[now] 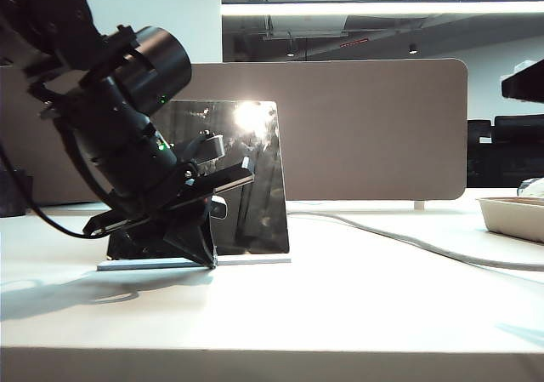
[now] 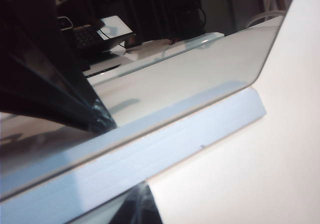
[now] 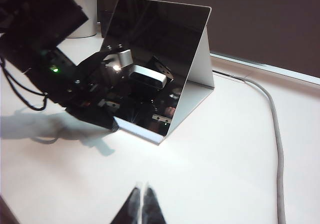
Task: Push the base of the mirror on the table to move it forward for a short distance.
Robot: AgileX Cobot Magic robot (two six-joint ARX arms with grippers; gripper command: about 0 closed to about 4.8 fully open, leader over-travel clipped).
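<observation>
1. The dark glossy tilted mirror (image 1: 246,178) stood on the plain white table (image 1: 340,314), its thin flat white base plate (image 1: 246,260) running sideways.
2. The left gripper (image 1: 200,250) sat right at the plate's front edge, much nearer than the other; can't tell how open.
3. The right gripper (image 3: 141,204) hovered well clear of the mirror, fingers together, empty.

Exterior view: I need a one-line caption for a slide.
Left gripper low on the table, fingers at the front edge of the base of the mirror; the mirror stands tilted.
</observation>
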